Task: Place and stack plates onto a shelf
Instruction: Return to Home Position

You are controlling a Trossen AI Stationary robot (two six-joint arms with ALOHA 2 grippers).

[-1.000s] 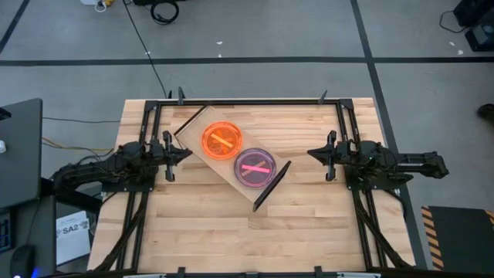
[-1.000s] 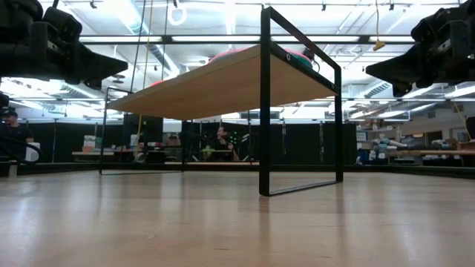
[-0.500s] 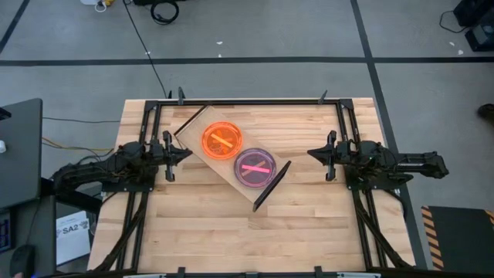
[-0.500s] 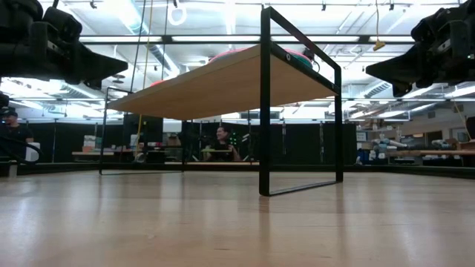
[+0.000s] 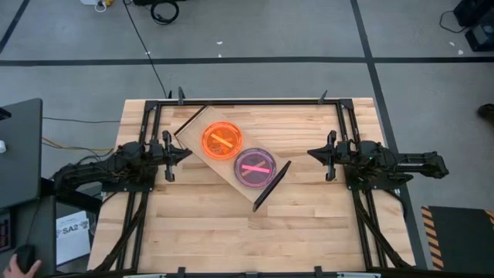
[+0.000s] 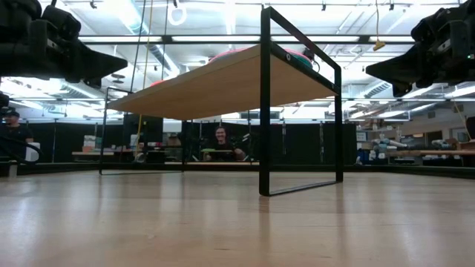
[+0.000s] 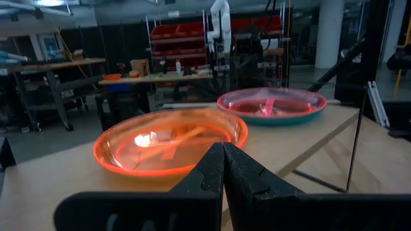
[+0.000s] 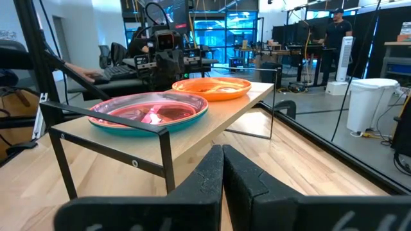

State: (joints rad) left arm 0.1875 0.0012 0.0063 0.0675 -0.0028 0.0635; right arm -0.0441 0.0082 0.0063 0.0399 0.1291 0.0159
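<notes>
- The shelf sits slantwise across the middle of the counter, between the two arms.
- Orange stack: on the shelf end nearer the counter's left edge. I can't count its layers from above.
- Pink stack: on the other shelf end, just beside the orange one. The right wrist view shows a cyan plate under the pink top.
- Left claw: near the left edge, about halfway along it, pointing at the shelf and clear of it. In its own wrist view the fingers are pressed together with nothing between them (the orange stack lies just ahead).
- Right claw: mirrored near the right edge, apart from the shelf. It is likewise clenched and empty, fingers meeting tip to tip.
- No plates lie on the bare counter around the shelf.
</notes>
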